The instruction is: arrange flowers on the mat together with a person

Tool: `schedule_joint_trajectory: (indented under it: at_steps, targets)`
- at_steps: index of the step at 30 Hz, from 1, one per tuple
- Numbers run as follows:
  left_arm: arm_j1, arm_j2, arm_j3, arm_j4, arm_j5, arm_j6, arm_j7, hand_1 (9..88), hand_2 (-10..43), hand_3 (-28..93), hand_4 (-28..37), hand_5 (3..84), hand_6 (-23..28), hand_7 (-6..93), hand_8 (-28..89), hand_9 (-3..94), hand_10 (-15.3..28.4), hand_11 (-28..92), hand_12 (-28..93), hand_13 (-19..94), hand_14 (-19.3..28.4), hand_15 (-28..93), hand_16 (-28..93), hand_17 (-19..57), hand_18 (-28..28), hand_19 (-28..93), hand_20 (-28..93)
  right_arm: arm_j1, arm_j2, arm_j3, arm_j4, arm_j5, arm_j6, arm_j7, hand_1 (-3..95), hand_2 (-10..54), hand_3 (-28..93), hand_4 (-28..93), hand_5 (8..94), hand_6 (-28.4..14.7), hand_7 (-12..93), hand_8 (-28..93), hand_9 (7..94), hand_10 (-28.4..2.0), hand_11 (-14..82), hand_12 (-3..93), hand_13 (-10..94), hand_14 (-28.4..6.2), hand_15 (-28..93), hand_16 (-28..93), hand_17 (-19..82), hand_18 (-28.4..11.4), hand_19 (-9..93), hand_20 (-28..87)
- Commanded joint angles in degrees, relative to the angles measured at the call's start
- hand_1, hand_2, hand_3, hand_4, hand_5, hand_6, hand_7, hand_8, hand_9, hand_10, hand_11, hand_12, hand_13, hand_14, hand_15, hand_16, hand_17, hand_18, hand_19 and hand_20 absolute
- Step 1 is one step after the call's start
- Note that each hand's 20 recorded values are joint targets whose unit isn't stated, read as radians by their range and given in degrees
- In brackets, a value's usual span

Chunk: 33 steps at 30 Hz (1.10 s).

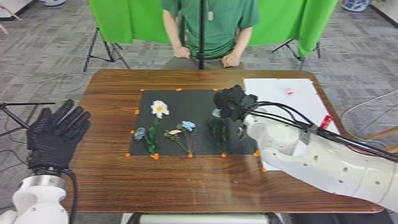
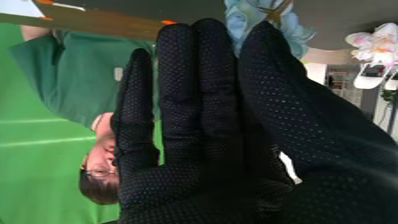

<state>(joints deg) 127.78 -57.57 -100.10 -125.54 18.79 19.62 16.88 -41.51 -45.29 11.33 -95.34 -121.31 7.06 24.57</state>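
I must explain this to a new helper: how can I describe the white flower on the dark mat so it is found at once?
On the brown table, find the dark mat. In its left half, toward the person's side, lies the white flower on a green stem. Its white petals and yellowish centre set it apart from the blue flowers nearby.

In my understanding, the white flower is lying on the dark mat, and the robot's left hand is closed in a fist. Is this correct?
The left hand is not closed in a fist: the head view shows it open. The white flower is indeed lying on the dark mat.
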Motion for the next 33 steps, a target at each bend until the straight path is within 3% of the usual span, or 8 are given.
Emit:
schedule_joint_trajectory:
  at_steps: [1,3,6,17,20,26,29,33]
  targets:
    - [0.41,-0.02,0.08,0.62,0.25,-1.04,-0.97,22.6,18.2,71,-28.3,41.7,9.3,11.5,-9,34.1,15.7,20,8,25,14.7,30,-8,-5.7,13.6,34,9,-2.01,-1.03,1.18,0.09,-1.32,-1.62,0.64,56.0,-8.2,71,-28,56.7,0.4,45,-5,70.1,-8.6,16.1,45.5,55,-5.6,44,41,22,-18.4,67,26]
    - [-0.01,0.18,0.41,0.90,0.25,-1.03,-1.12,22.6,18.1,71,-28.3,41.6,9.3,11.5,-9,34.1,15.6,20,8,25,14.7,29,-8,-5.7,13.6,34,9,-2.23,-0.77,0.94,-0.22,-1.17,-1.57,1.01,56.0,-8.4,71,-28,56.5,0.4,44,-5,70.1,-8.4,16.0,45.4,55,-5.8,44,41,22,-18.5,67,26]
    - [-0.25,0.30,0.85,0.92,-1.61,-1.39,-0.78,23.1,18.5,70,-28.3,41.7,9.2,11.4,-9,34.2,15.7,20,8,25,14.7,29,-8,-5.7,13.6,34,9,-3.01,-0.38,1.40,-0.44,-1.58,-1.78,0.84,55.3,-9.0,71,-28,56.4,0.3,44,-5,69.8,-8.6,16.0,45.3,55,-6.2,45,40,22,-18.6,67,26]
    - [-0.27,-0.04,0.80,0.81,-1.38,-0.91,-0.35,22.0,20.5,68,-28.3,42.1,9.4,11.4,-9,34.5,15.8,20,8,26,14.9,30,-8,-5.6,14.1,36,10,-6.10,1.29,5.53,-2.85,-0.74,-1.62,0.55,54.5,-9.5,71,-28,56.6,0.7,30,-8,69.1,-8.8,14.6,44.4,54,-7.0,47,39,22,-18.7,67,25]
    - [-0.24,0.17,1.16,0.80,-2.04,-0.71,0.07,22.7,20.7,66,-28.3,42.1,9.4,11.3,-9,34.5,15.8,20,8,26,14.9,30,-8,-5.6,14.1,36,10,-6.95,1.53,7.04,-3.73,1.68,-2.42,1.11,52.4,-9.5,73,-28,56.6,0.6,27,-15,67.2,-9.6,17.9,40.7,53,-7.7,48,37,22,-18.8,67,24]
    - [-0.53,0.14,1.10,1.01,-1.25,-1.53,-0.74,21.6,20.8,67,-28.3,41.4,9.2,11.2,-9,34.4,15.8,19,8,26,15.0,30,-8,-5.6,14.0,35,9,-13.80,2.11,15.91,-6.86,3.35,-6.64,2.32,47.3,-9.5,78,-28,54.2,-0.5,24,-15,61.9,-12.3,26.9,28.6,52,-10.2,52,30,21,-19.0,67,22]
    - [-0.40,0.03,0.95,1.00,-1.27,-1.96,-0.83,21.7,20.5,68,-28.3,41.8,9.4,11.2,-9,34.4,15.8,19,8,26,14.9,29,-8,-5.5,13.9,35,9,-18.87,2.20,21.97,-8.77,5.01,-5.00,3.39,44.5,-9.5,79,-28,52.0,-1.4,23,-14,59.2,-13.9,26.7,22.7,49,-11.5,54,24,20,-19.1,66,20]
    - [-0.32,-0.23,0.84,1.05,-1.05,-1.97,-0.96,21.9,20.4,67,-28.3,41.9,9.4,11.1,-9,34.4,15.7,19,8,26,14.9,29,-8,-5.4,13.7,35,9,-25.72,2.44,29.48,-11.45,11.40,4.96,4.27,42.1,-9.5,79,-28,50.6,-2.7,22,-14,54.9,-15.2,23.4,21.5,46,-12.3,54,23,20,-19.2,66,20]
